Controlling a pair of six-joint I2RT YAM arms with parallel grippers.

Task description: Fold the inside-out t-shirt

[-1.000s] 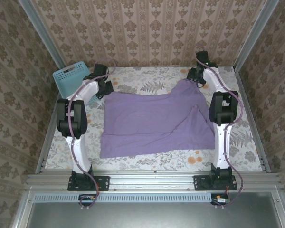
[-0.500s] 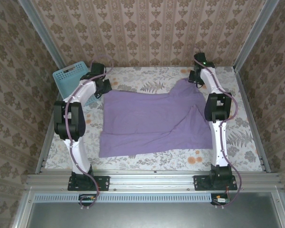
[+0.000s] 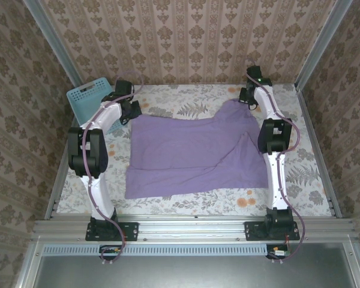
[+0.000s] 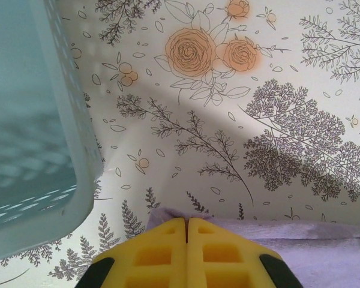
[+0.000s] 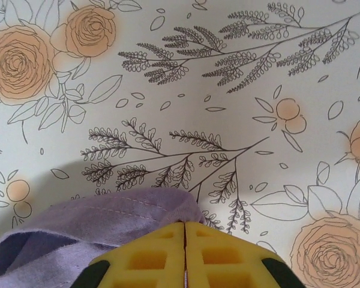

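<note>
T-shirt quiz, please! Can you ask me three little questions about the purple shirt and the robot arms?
1. Which colour is the t-shirt? A green, B purple, C red.
2. True or false: the basket sits close to the left gripper.
3. Fill the gap: the right gripper is shut on the ___.
Key: 1 B; 2 true; 3 t-shirt.
</note>
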